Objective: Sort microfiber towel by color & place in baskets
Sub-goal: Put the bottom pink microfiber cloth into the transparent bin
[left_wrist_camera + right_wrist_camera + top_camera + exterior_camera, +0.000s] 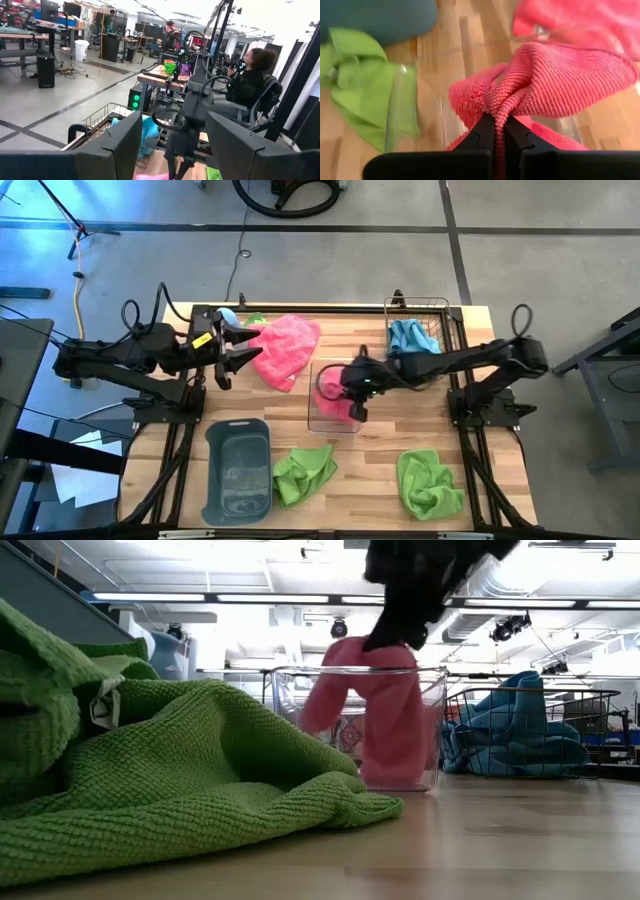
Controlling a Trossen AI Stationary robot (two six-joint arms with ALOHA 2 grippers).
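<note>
Pink towel (555, 80) pinched in right claw (499, 131) over clear bin (318, 423), left claw (232, 348) spread apart, idle

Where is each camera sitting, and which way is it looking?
High view: above the table, looking straight down; both arms show, left gripper open, right gripper over the clear bin.
Low view: at tabletop height, looking across; the right arm comes from above, lowering a pink towel.
Left wrist view: looks past its own fingers into the room.
Right wrist view: looks down at its fingers pinching the pink towel.
Low and high views share the wire basket.
</note>
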